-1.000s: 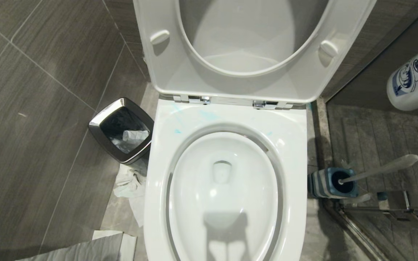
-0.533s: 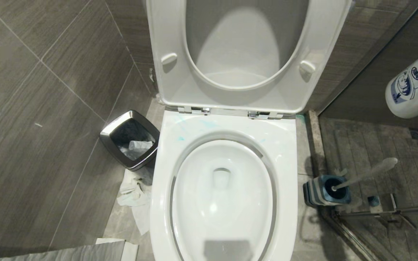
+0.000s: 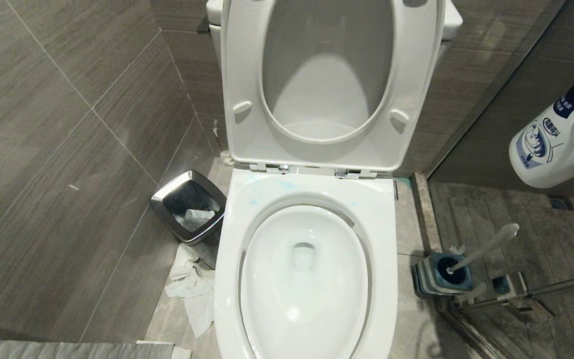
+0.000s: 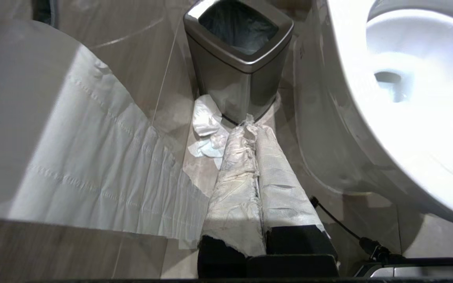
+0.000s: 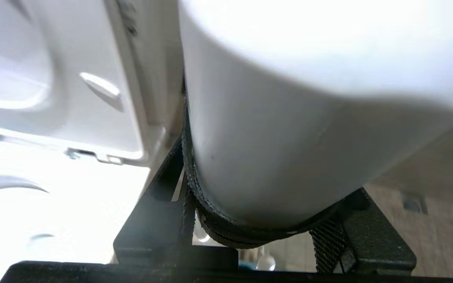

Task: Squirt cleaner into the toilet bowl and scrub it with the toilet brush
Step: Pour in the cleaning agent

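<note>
Toilet bowl [image 3: 305,279] lay open below me, seat and lid [image 3: 332,85] raised against the wall, with faint blue smears on the back of its broad rim and only clear water showing in the basin.

My right pincer [image 5: 266,232] was clamped around a white cleaner bottle [image 3: 556,144], which hung at the right edge of the head view, well apart from the bowl and off beyond its right side. My left pincer [image 4: 256,173], its fingers wrapped in white paper and pressed together on nothing, hung low near the floor beside the bowl's left flank.

I judged that the squirting step was in hand but not yet begun: no fresh cleaner showed inside the basin. The next move called for carrying the bottle across over the bowl, tipping its nozzle down inside the rim and squeezing. I could not see the cap or nozzle.

Toilet brush [image 3: 481,247] stood untouched in its blue-and-grey holder [image 3: 439,274] on the floor near the bowl's right side, handle leaning away from the bowl.

A chrome-rimmed square bin [image 3: 190,212] stood on the floor touching or just beside the bowl's back left corner, lined in black with a little crumpled paper inside. More crumpled paper [image 3: 192,289] lay on the floor in front of the bin.
</note>
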